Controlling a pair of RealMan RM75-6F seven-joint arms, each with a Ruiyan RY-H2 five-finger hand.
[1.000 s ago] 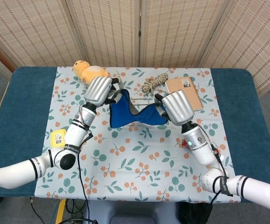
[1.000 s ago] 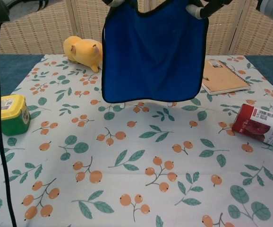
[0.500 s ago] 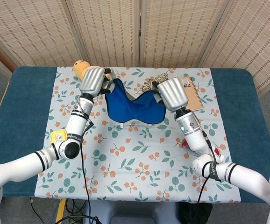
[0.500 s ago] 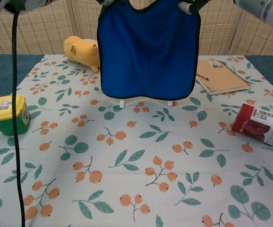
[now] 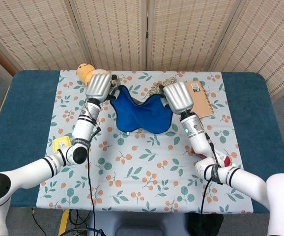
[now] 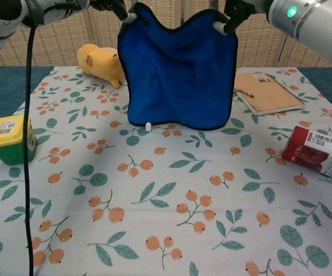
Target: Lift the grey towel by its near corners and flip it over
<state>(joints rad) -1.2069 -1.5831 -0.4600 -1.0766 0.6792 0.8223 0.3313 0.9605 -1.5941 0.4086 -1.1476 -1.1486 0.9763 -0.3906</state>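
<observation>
Towel looks blue, hanging upright, left hand and right hand fingers pinching its top corners, bottom edge touching table.

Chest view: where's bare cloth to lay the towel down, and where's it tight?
Widest free patch: the near half of the tablecloth, between the green tub and the red packet. Tight at the far edge: plush toy, notebook and rope flank the hanging towel, held by the left robot hand and right robot hand.
</observation>
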